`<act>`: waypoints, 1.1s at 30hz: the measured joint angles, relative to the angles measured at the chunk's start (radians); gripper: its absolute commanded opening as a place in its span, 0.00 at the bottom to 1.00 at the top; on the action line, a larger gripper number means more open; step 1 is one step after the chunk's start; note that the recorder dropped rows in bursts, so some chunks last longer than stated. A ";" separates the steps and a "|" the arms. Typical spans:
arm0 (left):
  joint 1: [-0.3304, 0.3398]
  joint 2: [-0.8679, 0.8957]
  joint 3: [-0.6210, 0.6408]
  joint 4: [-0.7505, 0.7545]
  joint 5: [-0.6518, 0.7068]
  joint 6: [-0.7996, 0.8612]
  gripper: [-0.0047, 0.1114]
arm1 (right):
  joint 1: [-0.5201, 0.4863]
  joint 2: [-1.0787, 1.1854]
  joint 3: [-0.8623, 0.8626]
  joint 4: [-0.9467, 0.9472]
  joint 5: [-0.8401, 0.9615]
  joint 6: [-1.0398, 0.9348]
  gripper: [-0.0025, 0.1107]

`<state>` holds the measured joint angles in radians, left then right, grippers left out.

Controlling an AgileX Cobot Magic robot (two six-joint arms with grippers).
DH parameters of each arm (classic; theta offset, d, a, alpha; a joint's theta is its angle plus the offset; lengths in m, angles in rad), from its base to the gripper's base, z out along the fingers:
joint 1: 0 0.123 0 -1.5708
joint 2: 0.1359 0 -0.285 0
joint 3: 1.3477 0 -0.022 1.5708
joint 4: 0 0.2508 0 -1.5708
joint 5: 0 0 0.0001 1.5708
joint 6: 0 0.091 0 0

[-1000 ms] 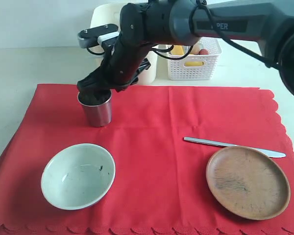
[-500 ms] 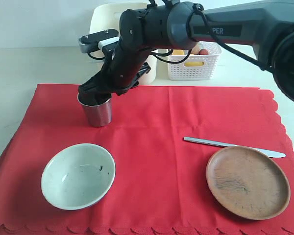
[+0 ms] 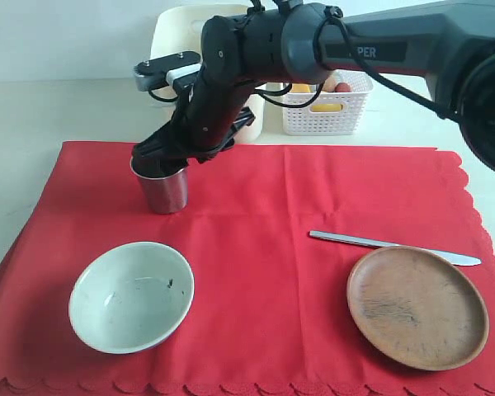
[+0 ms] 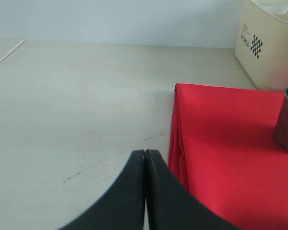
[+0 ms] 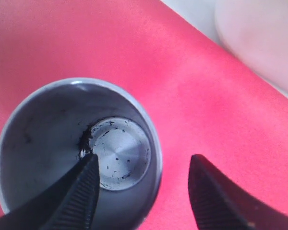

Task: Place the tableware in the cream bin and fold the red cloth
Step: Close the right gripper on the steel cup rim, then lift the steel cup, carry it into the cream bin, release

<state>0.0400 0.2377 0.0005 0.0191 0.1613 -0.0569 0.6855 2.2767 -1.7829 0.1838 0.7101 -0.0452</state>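
Status: your right gripper (image 5: 143, 165) stands open over the steel cup (image 3: 165, 191). One finger (image 5: 81, 191) is down inside the mouth and the other is outside the wall with a gap showing, so nothing is clamped. The cup sits upright on the far left part of the red cloth (image 3: 264, 247), near the cream bin (image 3: 172, 29), which stands off the cloth behind it. Your left gripper (image 4: 145, 191) is closed tight on nothing, over bare table (image 4: 62, 96) beside the cloth's edge. Also on the cloth are the bowl (image 3: 132, 295) at near left, the wooden plate (image 3: 417, 305) at near right, and the knife (image 3: 392, 243) just beyond the plate's far rim.
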 measured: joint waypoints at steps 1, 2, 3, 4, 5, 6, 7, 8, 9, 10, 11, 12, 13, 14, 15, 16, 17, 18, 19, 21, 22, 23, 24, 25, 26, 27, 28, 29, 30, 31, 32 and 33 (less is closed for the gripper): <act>0.000 0.000 0.000 0.000 0.000 0.000 0.05 | 0.000 0.000 0.000 0.000 0.000 0.002 0.46; 0.000 0.000 0.000 0.000 0.000 0.000 0.05 | 0.000 0.000 0.000 0.000 0.000 0.002 0.43; 0.000 0.000 0.000 0.000 0.000 0.000 0.05 | 0.000 0.000 0.000 0.000 0.000 0.004 0.39; 0.000 0.000 0.000 0.000 0.000 0.000 0.05 | 0.000 0.000 0.000 0.002 0.000 0.004 0.34; 0.000 0.000 0.000 0.000 0.000 0.000 0.05 | 0.000 0.000 0.000 0.004 0.000 0.004 0.29; 0.000 0.000 0.000 0.000 0.000 0.000 0.05 | 0.000 0.000 0.000 0.008 0.000 0.004 0.25; 0.000 0.000 0.000 0.000 0.000 0.000 0.05 | 0.000 0.000 0.000 0.012 0.000 0.004 0.21; 0.000 0.000 0.000 0.000 0.000 0.000 0.05 | 0.000 0.000 0.000 0.017 0.000 0.004 0.17; 0.000 0.000 0.000 0.000 0.000 0.000 0.05 | 0.000 0.000 0.000 0.019 0.003 0.007 0.12; 0.000 0.000 0.000 0.000 0.000 0.000 0.05 | 0.000 -0.003 0.000 0.021 0.002 0.013 0.09; 0.000 0.000 0.000 0.000 0.000 0.000 0.05 | 0.000 -0.005 0.000 0.021 0.004 0.019 0.05; 0.000 0.000 0.000 0.000 0.000 0.000 0.05 | 0.000 -0.013 0.000 0.022 0.005 0.028 0.02; 0.000 0.000 0.000 0.000 0.000 0.000 0.05 | 0.000 -0.023 0.000 0.022 0.007 0.032 0.02; 0.000 0.000 0.000 0.000 0.000 0.000 0.05 | 0.000 -0.033 0.000 0.022 0.007 0.035 0.02; 0.000 0.000 0.000 0.000 0.000 0.000 0.05 | 0.000 -0.049 0.000 0.022 0.007 0.037 0.02; 0.000 0.000 0.000 0.000 0.000 0.000 0.05 | 0.000 -0.062 0.000 0.022 0.007 0.039 0.02; 0.000 0.000 0.000 0.000 0.000 0.000 0.05 | 0.000 -0.074 0.000 0.022 0.007 0.039 0.02; 0.000 0.000 0.000 0.000 0.000 0.000 0.05 | 0.000 -0.095 0.000 0.022 0.007 0.045 0.02; 0.000 0.000 0.000 0.000 0.000 0.000 0.05 | 0.000 -0.113 0.000 0.022 0.007 0.045 0.02; 0.000 0.000 0.000 0.000 0.000 0.000 0.05 | 0.000 -0.149 0.000 0.022 0.009 0.045 0.02; 0.000 0.000 0.000 0.000 0.000 0.000 0.05 | 0.000 -0.164 0.000 0.022 0.009 0.045 0.02; 0.000 0.000 0.000 0.000 0.000 0.000 0.05 | 0.000 -0.179 0.000 0.020 0.009 0.045 0.02; 0.000 0.000 0.000 0.000 0.000 0.000 0.05 | 0.000 -0.200 0.000 0.012 0.004 0.045 0.02; 0.000 0.000 0.000 0.000 0.000 0.000 0.05 | 0.000 -0.213 0.000 0.004 -0.001 0.045 0.02; 0.000 0.000 0.000 0.000 0.000 0.000 0.05 | 0.000 -0.226 0.000 -0.005 -0.009 0.045 0.02; 0.000 0.000 0.000 0.000 0.000 0.000 0.05 | 0.000 -0.245 0.000 -0.024 -0.021 0.045 0.02; 0.000 0.000 0.000 0.000 0.000 0.000 0.05 | 0.000 -0.256 0.000 -0.039 -0.028 0.057 0.02; 0.000 0.000 0.000 0.000 0.000 0.000 0.05 | 0.000 -0.269 0.000 -0.062 -0.039 0.072 0.02; 0.000 0.000 0.000 0.000 0.000 0.000 0.05 | 0.000 -0.280 0.000 -0.089 -0.052 0.090 0.02; 0.000 0.000 0.000 0.000 0.000 0.000 0.05 | 0.000 -0.289 0.000 -0.123 -0.066 0.107 0.02; 0.000 0.000 0.000 0.000 0.000 0.000 0.05 | 0.000 -0.295 0.000 -0.162 -0.078 0.131 0.02; 0.000 0.000 0.000 0.000 0.000 0.000 0.05 | 0.000 -0.299 0.000 -0.206 -0.090 0.157 0.02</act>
<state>0.0400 0.2377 0.0005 0.0191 0.1613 -0.0569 0.6855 1.9779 -1.7829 -0.0220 0.6203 0.1121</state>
